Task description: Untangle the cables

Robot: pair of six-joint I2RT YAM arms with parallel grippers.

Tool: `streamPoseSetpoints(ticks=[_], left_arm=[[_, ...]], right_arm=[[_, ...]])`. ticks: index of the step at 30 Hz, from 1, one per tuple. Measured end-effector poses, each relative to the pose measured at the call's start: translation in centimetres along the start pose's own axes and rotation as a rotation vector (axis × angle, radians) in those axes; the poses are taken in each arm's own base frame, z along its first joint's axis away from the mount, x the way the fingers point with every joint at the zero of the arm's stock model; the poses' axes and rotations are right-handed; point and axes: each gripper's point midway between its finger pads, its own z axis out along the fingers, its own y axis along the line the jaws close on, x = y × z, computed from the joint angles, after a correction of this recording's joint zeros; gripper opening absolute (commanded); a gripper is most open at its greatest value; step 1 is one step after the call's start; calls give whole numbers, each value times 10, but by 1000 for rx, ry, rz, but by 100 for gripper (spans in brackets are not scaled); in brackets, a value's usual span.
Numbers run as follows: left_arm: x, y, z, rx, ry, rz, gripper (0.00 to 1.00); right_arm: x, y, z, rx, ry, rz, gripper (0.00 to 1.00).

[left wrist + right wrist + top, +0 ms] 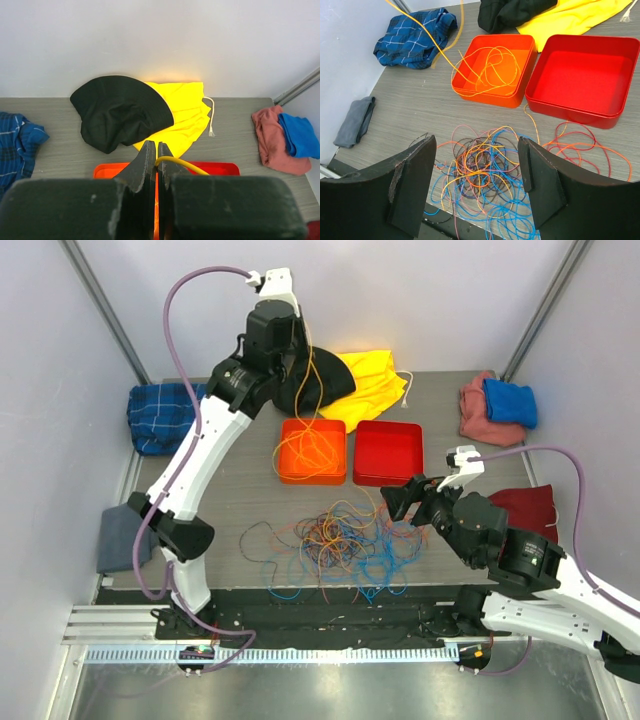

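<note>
The cables (335,545) lie as a loose tangle of blue, orange, yellow, purple and red wires near the table's front edge. One yellow cable (181,162) is pinched in my left gripper (154,146), which is shut on it. That gripper (303,358) is raised high, and the cable hangs down into the orange tray (287,468), where it coils in loops (487,70). My right gripper (476,142) hovers open above the cables (482,172) with nothing between its fingers. In the top view the right gripper (403,502) sits at the tangle's right edge.
An empty red tray (388,476) stands right of the orange one. A black hat (325,385) and a yellow cloth (372,380) lie behind the trays. A blue plaid cloth (160,415), a grey cloth (120,538), pink and blue cloths (495,405) and a dark red cloth (528,508) line the sides.
</note>
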Motion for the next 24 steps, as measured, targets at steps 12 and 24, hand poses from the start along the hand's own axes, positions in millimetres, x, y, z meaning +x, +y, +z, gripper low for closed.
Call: streamPoseSetpoints(ticks=[12,24], left_arm=[[32,31,58,-35,66,-23,0],[134,36,96,-28,271,4,0]], right_arm=[[8,-2,2,1,17,-15,74],[24,-5,7,11,50,-26,74]])
